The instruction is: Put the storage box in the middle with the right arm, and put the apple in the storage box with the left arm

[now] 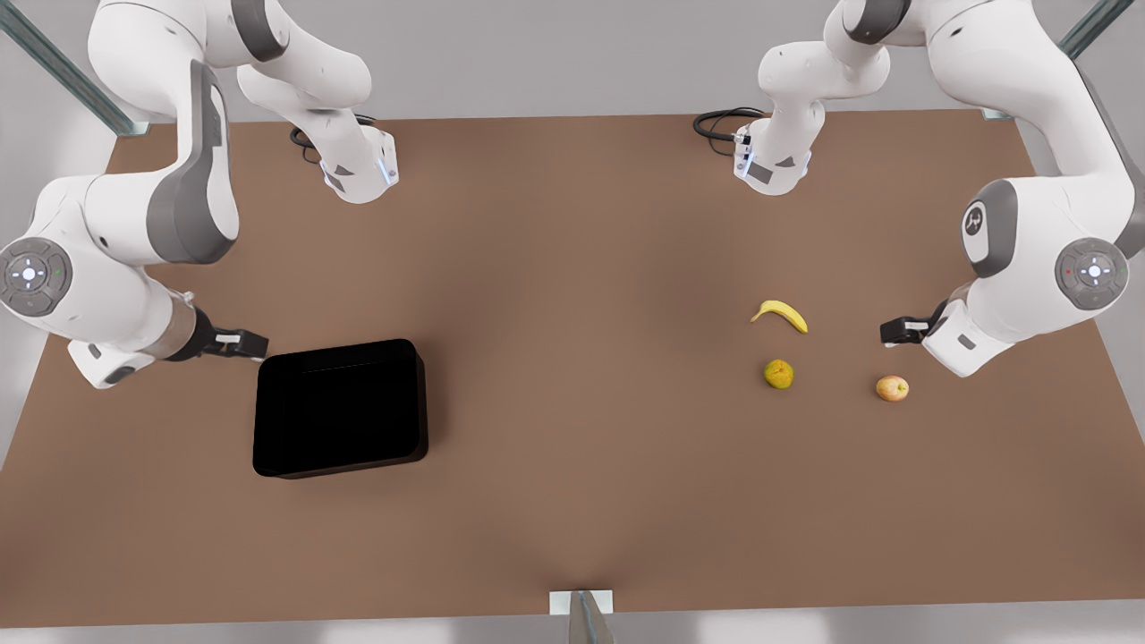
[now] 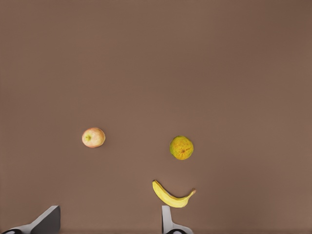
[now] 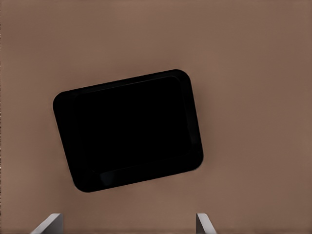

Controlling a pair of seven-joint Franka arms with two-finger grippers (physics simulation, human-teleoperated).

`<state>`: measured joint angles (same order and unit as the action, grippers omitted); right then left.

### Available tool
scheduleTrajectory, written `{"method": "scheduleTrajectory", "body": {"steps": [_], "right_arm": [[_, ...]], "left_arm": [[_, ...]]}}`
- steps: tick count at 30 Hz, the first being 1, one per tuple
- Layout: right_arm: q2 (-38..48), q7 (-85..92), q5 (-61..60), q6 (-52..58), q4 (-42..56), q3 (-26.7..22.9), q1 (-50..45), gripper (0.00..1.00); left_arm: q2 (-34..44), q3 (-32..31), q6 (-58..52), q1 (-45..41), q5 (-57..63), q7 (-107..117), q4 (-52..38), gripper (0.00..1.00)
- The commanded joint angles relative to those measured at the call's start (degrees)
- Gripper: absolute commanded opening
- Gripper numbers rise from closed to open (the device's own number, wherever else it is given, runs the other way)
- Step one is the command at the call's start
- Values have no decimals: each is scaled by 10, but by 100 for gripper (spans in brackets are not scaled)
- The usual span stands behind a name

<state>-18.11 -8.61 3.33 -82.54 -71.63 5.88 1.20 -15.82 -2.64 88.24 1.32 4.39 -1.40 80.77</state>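
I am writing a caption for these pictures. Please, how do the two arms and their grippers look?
Both arms are alike: glossy white rounded segments with grey joint covers and round grey end caps carrying small buttons. The left gripper and the right gripper are small and black with light fingers. A black cable loops at each base, and one grey cover bears a round white logo.

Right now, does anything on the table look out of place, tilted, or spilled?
Nothing is spilled or damaged. The storage box sits skewed to the table edges, off toward the front view's left. The apple lies on the table, outside it.
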Motion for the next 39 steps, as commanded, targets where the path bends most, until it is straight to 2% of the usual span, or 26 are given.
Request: {"method": "scheduleTrajectory", "body": {"steps": [1, 5, 8, 12, 14, 15, 18, 23, 25, 33, 34, 35, 36, 39], "right_arm": [[0, 0, 0, 0, 0, 0, 0, 100], [0, 6, 3, 4, -6, -1, 14, 100], [-10, 34, 4, -8, -32, -2, 70, 100], [1, 70, 11, -176, -189, 0, 118, 100], [1, 186, 27, -227, -232, -1, 121, 100], [-6, 195, 27, -232, -239, -1, 124, 100], [18, 187, 26, -344, -351, 0, 127, 100], [-45, 184, 19, -471, -354, 1, 128, 100], [-63, 185, 20, -483, -355, 0, 127, 100], [-119, 184, 19, -496, -354, 0, 131, 100], [-121, 184, 19, -494, -354, 0, 132, 95], [-120, 185, 19, -491, -354, -1, 132, 29], [-119, 184, 19, -491, -354, 0, 131, 21], [-115, 186, 22, -489, -354, 0, 130, 21]], "left_arm": [[0, 0, 0, 0, 0, 0, 0, 100], [-33, 0, 1, 2, 2, 0, -4, 100], [-113, 2, 8, 8, 7, -2, -4, 100], [-170, 2, 99, 57, 4, -9, 3, 100], [-183, 2, 108, 66, 4, -9, 4, 100], [-185, 1, 132, 76, 4, -11, 18, 100], [-185, 1, 215, 89, 4, -15, 75, 100], [-162, -1, 313, 103, 5, -36, 176, 100], [-157, -75, 316, 198, 5, -68, 187, 100], [-170, -76, 322, 224, 6, -91, 192, 100], [-173, -76, 322, 224, 6, -91, 193, 100], [-175, -76, 323, 224, 6, -91, 193, 100], [-180, -76, 328, 224, 5, -91, 193, 100], [-192, -76, 338, 234, 5, -91, 192, 100]]}}
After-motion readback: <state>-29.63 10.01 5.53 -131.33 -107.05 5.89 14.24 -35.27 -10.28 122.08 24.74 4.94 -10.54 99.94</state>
